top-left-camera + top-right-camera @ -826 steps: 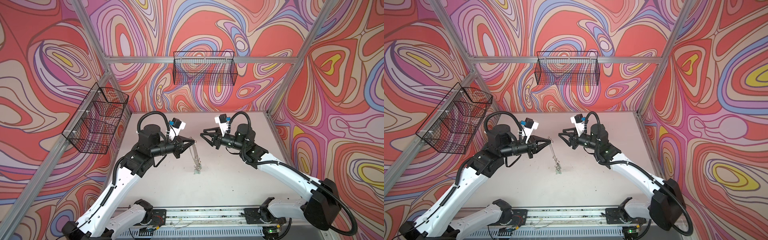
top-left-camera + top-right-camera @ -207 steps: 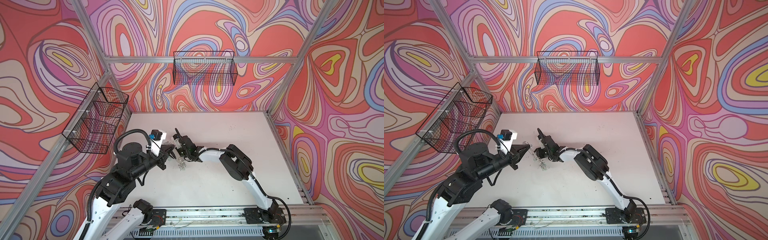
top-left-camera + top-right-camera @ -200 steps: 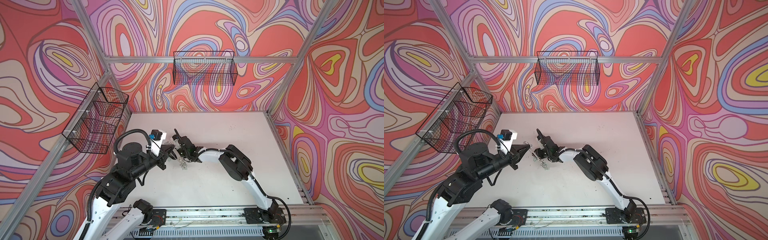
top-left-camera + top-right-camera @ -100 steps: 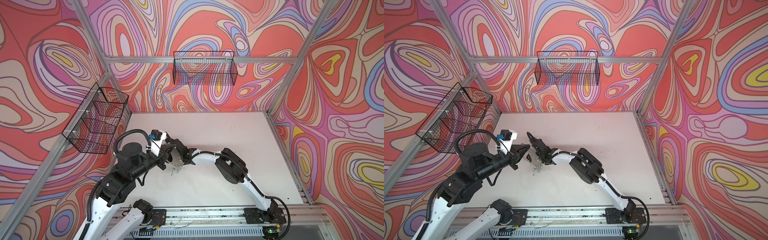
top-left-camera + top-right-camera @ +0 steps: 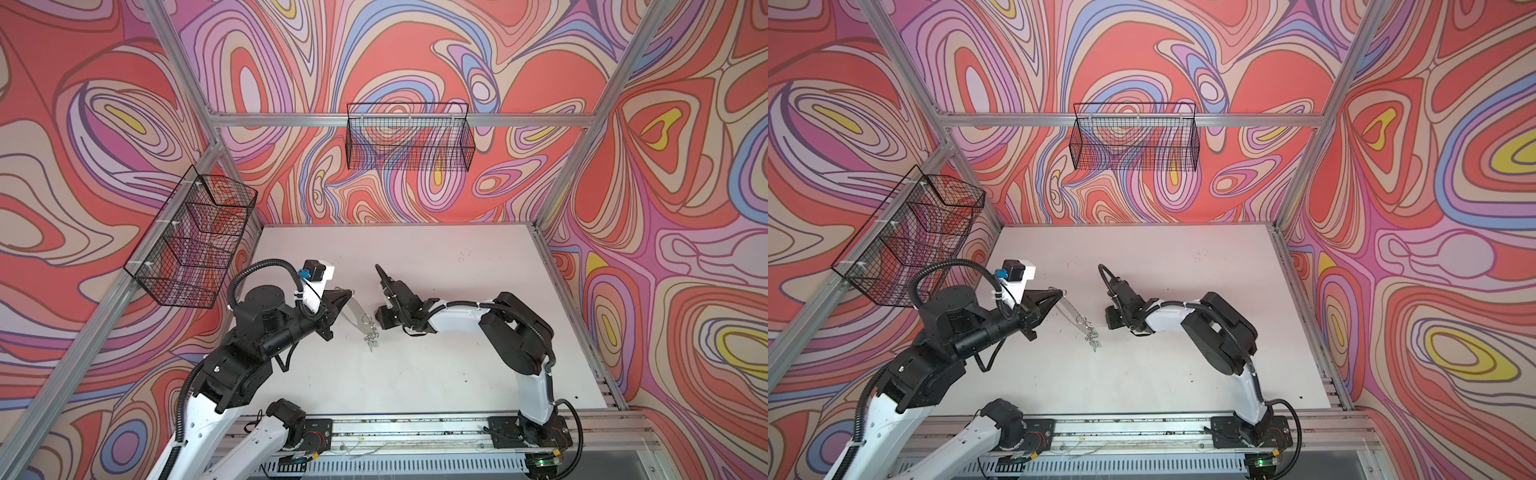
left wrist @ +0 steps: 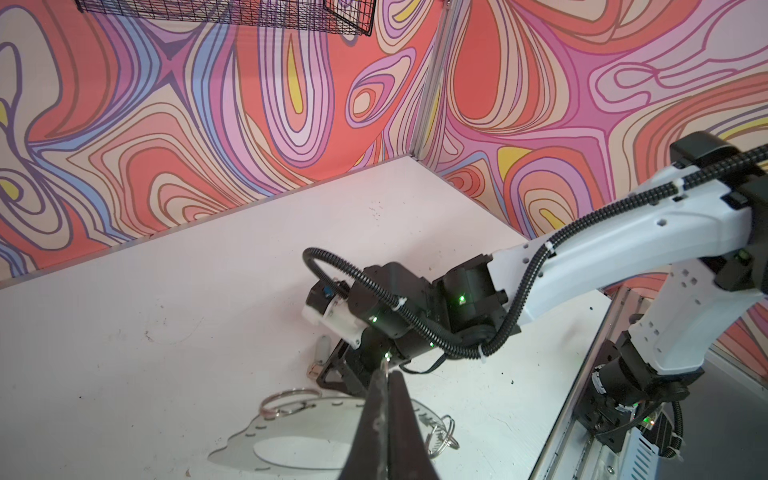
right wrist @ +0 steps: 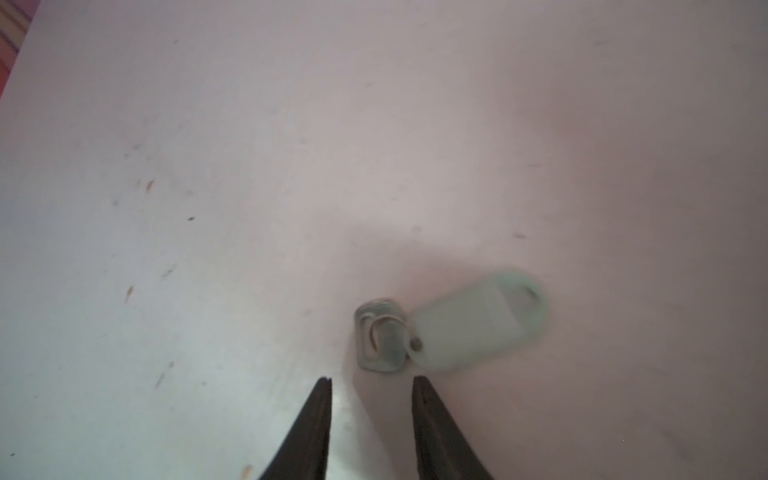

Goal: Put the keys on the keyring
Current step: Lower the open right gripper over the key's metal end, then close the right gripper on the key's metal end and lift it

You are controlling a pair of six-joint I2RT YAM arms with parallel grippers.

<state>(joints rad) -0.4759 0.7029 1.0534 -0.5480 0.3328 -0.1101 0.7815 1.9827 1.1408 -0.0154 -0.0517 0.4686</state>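
Clamps the keyring (image 5: 355,313) by its eleven o'clock rim in the left gripper (image 5: 351,293), jaws fully closed, band tilted above the table (image 5: 457,374). Carries a clump of keys (image 5: 371,337) dangling at the five o'clock end. Holds the right gripper (image 7: 371,380) low at three o'clock of that clump, jaws partly apart, empty. Leaves a tagged key (image 7: 380,334) flat on the table just ahead of those tips, untouched.

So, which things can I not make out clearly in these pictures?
Hanging keys: too small to count in both top views.
Keyring: in the left wrist view, partly behind the left gripper.
Tagged key: blurred in the right wrist view.
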